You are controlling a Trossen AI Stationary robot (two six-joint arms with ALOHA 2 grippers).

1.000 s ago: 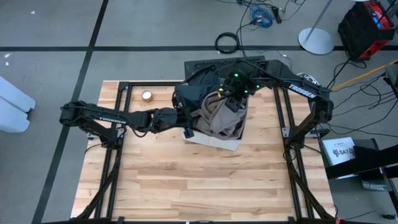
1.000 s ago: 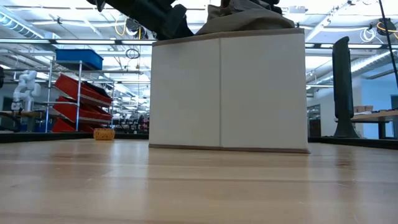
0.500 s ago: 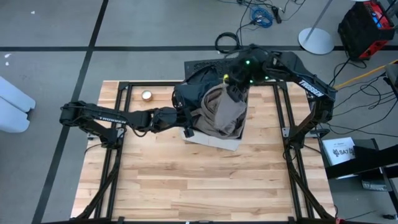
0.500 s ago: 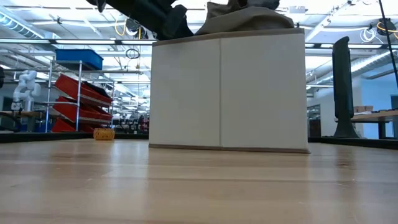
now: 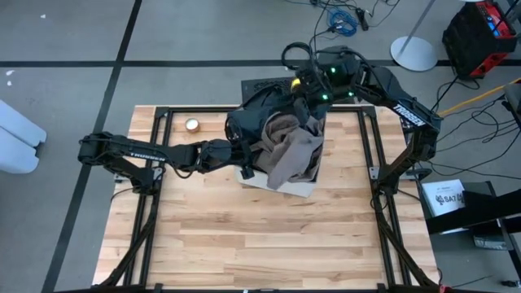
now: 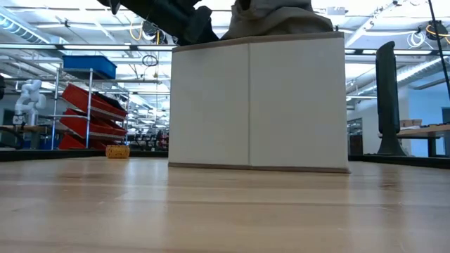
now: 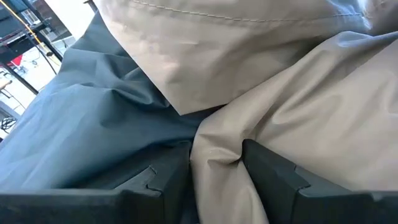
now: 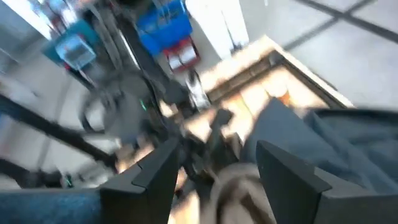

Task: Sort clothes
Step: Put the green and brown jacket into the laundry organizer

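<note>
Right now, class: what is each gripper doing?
Left gripper: shut on the khaki tan garment.
Right gripper: open, holding nothing, above the fabric box.

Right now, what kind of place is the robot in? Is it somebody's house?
Not a house. It looks like a robotics lab or workshop: red storage bins on racks, a white robot figure standing behind, and cables lying on the floor.

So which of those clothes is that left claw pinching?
The tan one. A fold of it sits between the left gripper fingers; the dark grey-green one only lies beside them.
</note>
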